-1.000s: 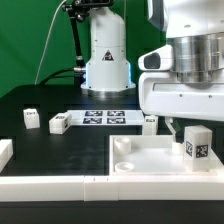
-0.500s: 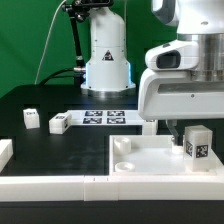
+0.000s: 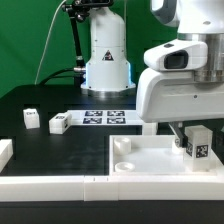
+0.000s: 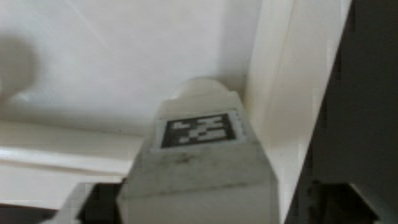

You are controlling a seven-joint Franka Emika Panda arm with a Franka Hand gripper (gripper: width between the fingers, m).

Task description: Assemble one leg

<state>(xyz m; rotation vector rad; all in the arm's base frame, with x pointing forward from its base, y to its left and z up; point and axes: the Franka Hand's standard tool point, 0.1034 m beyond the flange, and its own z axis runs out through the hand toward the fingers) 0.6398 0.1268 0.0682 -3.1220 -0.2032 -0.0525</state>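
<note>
The leg (image 3: 198, 143), a small white block with a black-and-white tag, stands upright at the corner of the large white tray piece (image 3: 140, 160) on the exterior view's right. My gripper (image 3: 194, 128) comes down from above and is closing around the leg's top. In the wrist view the leg (image 4: 199, 150) fills the middle between my two dark fingers (image 4: 98, 200), with the tray's white floor and raised rim (image 4: 285, 70) beyond it. My gripper (image 4: 199, 205) is still open around the leg at the frame's edge.
Two more small white legs (image 3: 31, 118) (image 3: 58, 123) stand on the black table, and a third (image 3: 150, 122) is partly behind my hand. The marker board (image 3: 105, 117) lies in front of the robot base (image 3: 105, 60). White border bars (image 3: 50, 185) run along the front.
My hand has turned a good way in place over the last second. The leg stays in about the same place at the tray's corner.
</note>
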